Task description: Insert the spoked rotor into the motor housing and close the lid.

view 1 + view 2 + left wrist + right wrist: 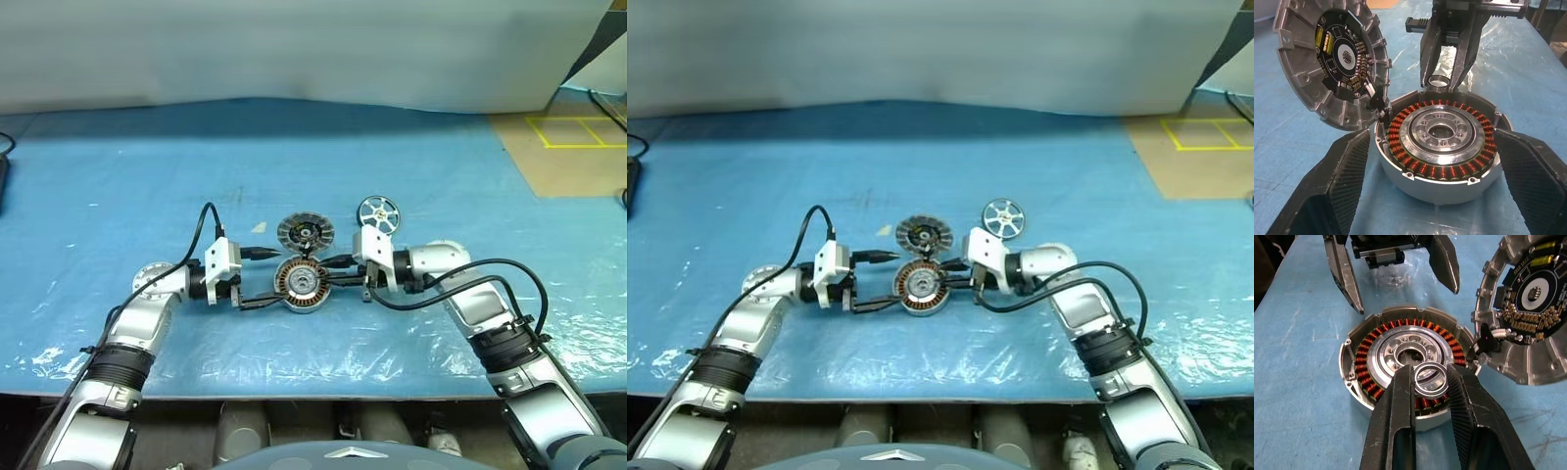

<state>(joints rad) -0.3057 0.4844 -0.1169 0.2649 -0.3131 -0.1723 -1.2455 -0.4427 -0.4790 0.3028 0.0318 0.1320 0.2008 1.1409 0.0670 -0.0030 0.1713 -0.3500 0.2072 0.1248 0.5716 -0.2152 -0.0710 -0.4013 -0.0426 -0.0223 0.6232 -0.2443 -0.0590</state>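
The motor housing [301, 284] lies mid-table, its copper windings showing around a silver hub. Its hinged lid [305, 232] stands open behind it, ribbed face and dark circuit board toward me. The spoked rotor [378, 212] rests on the table behind and to the right, free of both grippers. My left gripper [279, 277] is open, its fingers [1342, 181] flanking the housing's left side; I cannot tell whether they touch. From the right, my right gripper [331, 269] is shut on a small silver ring [1429, 380] just above the housing's rim.
A wrinkled blue plastic sheet [147, 166] covers the table. A brown board with yellow tape lines [568, 147] lies at the back right. A white backdrop [294, 49] closes off the rear. A dark object [3, 181] sits at the far left edge.
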